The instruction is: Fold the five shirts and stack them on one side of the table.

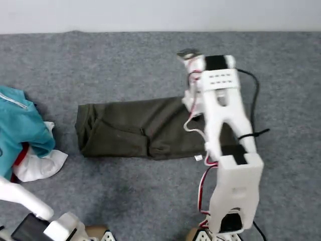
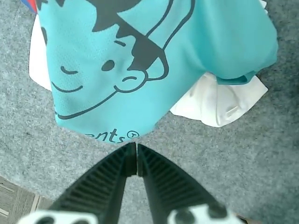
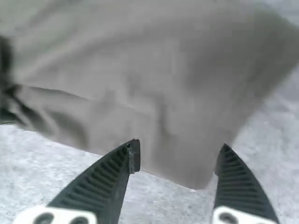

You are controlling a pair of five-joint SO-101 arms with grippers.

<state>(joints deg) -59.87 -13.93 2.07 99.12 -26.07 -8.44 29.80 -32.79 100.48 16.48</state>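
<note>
A grey felt-like table (image 1: 150, 60) fills your workspace, with a pale wall (image 1: 150, 15) along the top of the high view. Your right gripper (image 3: 180, 154) stands wide open and holds nothing; the edge of the dark olive shirt (image 1: 130, 130) shows between its fingers. That shirt lies as a long folded strip across the centre of the frame, and the right arm (image 1: 225, 130) reaches over its right end. Your left gripper (image 2: 136, 151) is fully closed on nothing, poised over bare table just beside the hem of a teal shirt (image 2: 163, 46) with a cartoon print. The teal shirt sits at the left edge of the high view, bunched over a white shirt (image 1: 42, 163).
</note>
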